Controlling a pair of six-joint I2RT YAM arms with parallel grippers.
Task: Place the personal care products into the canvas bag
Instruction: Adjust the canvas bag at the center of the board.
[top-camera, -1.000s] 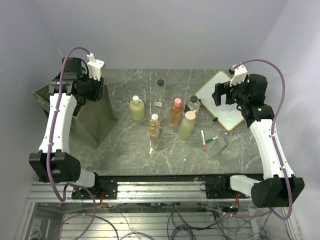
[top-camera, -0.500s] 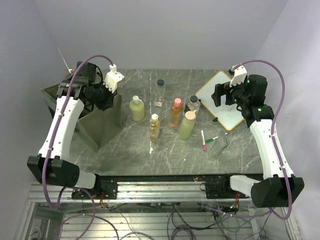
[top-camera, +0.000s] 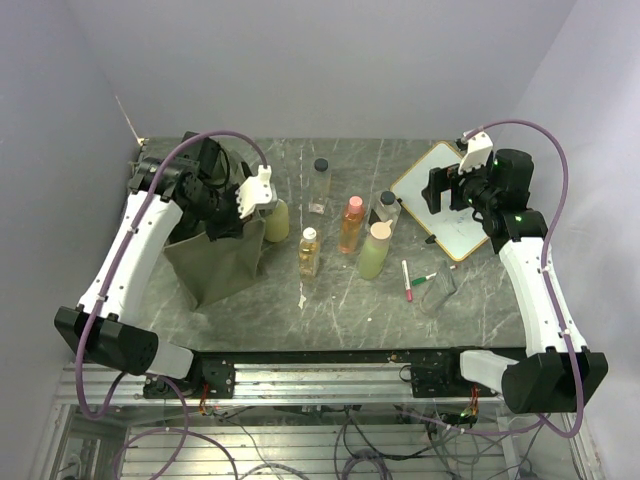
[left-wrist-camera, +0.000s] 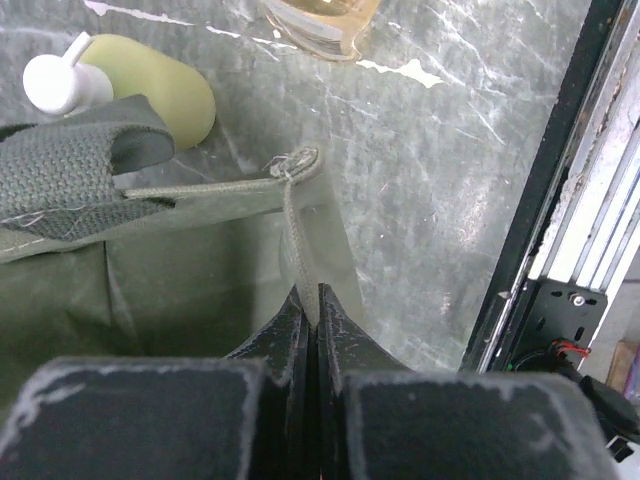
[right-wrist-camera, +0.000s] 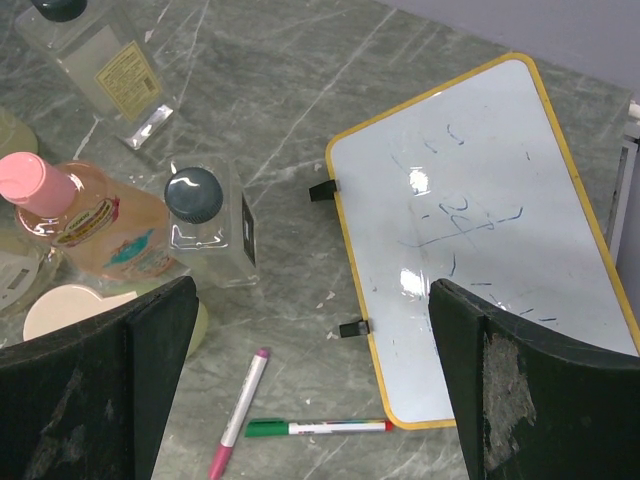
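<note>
The olive canvas bag (top-camera: 215, 262) stands at the left of the table. My left gripper (top-camera: 237, 213) is shut on its rim; in the left wrist view the jaws (left-wrist-camera: 310, 300) pinch a seam of the bag (left-wrist-camera: 150, 270). A pale yellow-green bottle (top-camera: 277, 220) stands right beside the bag, also in the left wrist view (left-wrist-camera: 150, 95). An amber bottle (top-camera: 309, 252), a tall clear bottle (top-camera: 320, 185), an orange bottle (top-camera: 351, 223), a short clear bottle (top-camera: 388, 207) and a light green bottle (top-camera: 375, 251) stand mid-table. My right gripper (top-camera: 445, 190) is open and empty above the whiteboard's edge (right-wrist-camera: 315, 330).
A white whiteboard (top-camera: 450, 200) lies at the back right, also in the right wrist view (right-wrist-camera: 480, 230). A pink marker (right-wrist-camera: 238, 410) and a green marker (right-wrist-camera: 320, 428) lie in front of it. A small clear object (top-camera: 440, 290) lies near the markers.
My left arm has swung right and forward, pulling the bag from the far left corner up to the pale yellow-green bottle. The right arm has not moved.
</note>
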